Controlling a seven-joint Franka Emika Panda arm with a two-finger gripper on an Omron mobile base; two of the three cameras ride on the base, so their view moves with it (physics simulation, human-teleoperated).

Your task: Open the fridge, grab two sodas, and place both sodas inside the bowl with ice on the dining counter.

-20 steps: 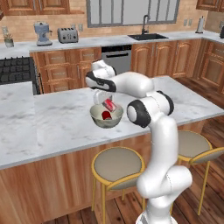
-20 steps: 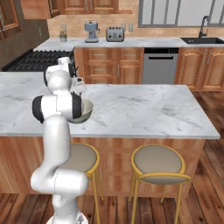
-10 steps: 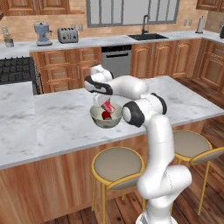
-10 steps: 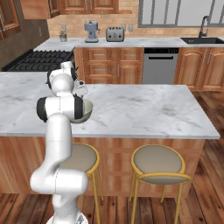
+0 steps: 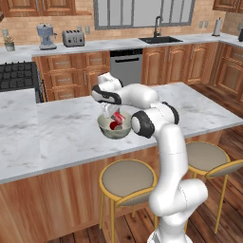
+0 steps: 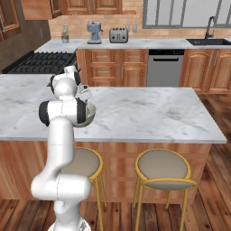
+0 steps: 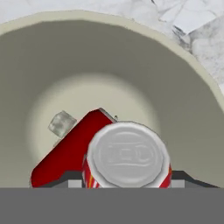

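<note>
Nearest you in the left base view stand two stools [image 5: 128,179], tucked under the worktop [image 5: 61,137], with the white arm rising between them and bending over the marble. On that worktop, near its front edge, sits the bowl [image 5: 114,129], and the gripper [image 5: 113,114] hangs straight above it. In the hand view you look down into the bowl [image 7: 57,65]: a tilted can [image 7: 127,159] fills the lower middle, silver top toward the camera, held between the fingers [image 7: 65,179], whose dark tips flank it on both sides, so they are clamped on it. A second can [image 7: 70,151] lies on its side in the bowl's bottom, just behind and to the left of the held one, and a clear ice cube [image 7: 62,124] rests beside it, with part of another showing from under the can. From the right base view the arm's elbow hides most of the bowl [image 6: 91,113]. Past the worktop you see the dishwasher [image 5: 126,66], the hob [image 5: 18,76], the sink tap [image 5: 156,27], a toaster [image 5: 73,38] and a coffee machine [image 5: 45,36] along the wall.
</note>
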